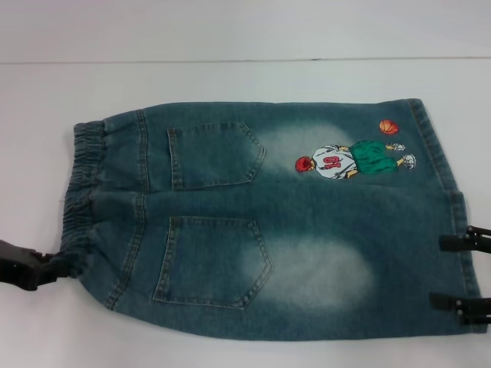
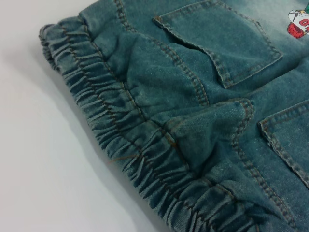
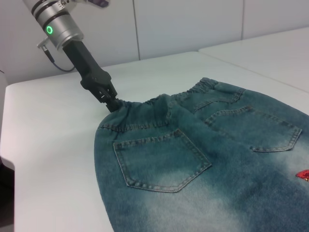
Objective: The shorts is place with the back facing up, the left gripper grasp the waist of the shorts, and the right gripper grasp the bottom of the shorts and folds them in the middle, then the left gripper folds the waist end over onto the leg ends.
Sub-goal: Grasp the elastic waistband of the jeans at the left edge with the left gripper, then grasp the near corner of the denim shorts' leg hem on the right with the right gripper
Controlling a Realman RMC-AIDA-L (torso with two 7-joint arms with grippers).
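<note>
shorts (image 1: 253,230) lying flat on worktop (image 1: 230,38) | left end effector (image 3: 112,102) pinching waist (image 1: 80,199) | right end effector (image 1: 466,272) fingers spread at bottom of the shorts (image 1: 469,230)

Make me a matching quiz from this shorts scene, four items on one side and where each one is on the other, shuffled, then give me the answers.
Items
1. left hand
2. right hand
3. embroidered basketball player
4. back pockets

Places
A. at the leg hem of the shorts, on the robot's right
B. on the denim between waist and hems, nearer the waist
C. at the near corner of the ruffled waist
D. on the far leg, beside the orange ball

Pairs: 1-C, 2-A, 3-D, 4-B
</note>
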